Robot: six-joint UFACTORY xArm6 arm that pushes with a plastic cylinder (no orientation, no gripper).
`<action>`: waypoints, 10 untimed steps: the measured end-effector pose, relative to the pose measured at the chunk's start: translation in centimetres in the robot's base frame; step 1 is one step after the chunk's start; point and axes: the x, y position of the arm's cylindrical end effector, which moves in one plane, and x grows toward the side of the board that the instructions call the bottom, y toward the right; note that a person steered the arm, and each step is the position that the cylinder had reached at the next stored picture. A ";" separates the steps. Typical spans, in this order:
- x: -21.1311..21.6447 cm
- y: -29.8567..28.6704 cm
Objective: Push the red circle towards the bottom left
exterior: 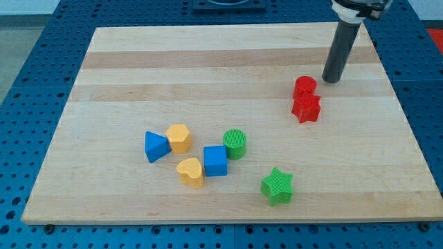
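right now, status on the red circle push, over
My tip up-right of red circle, just apart. Red star touching the circle's lower side, in the push path. Green cylinder farther down-left.

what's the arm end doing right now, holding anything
No claw, only my tip: holding nothing, just right of and slightly above the red circle, apparently not touching it.

1. My tip (331, 80) rests on the wooden board (208, 62) near its top right corner, just right of the red circle (304, 87).
2. The red circle touches the red star (306, 107) below it.
3. Toward the bottom edge cluster a blue triangle (156, 146), yellow hexagon (179, 137), yellow heart (190, 171), blue cube (215, 160), green cylinder (235, 144) and green star (277, 186).
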 end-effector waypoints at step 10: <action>0.0 -13.5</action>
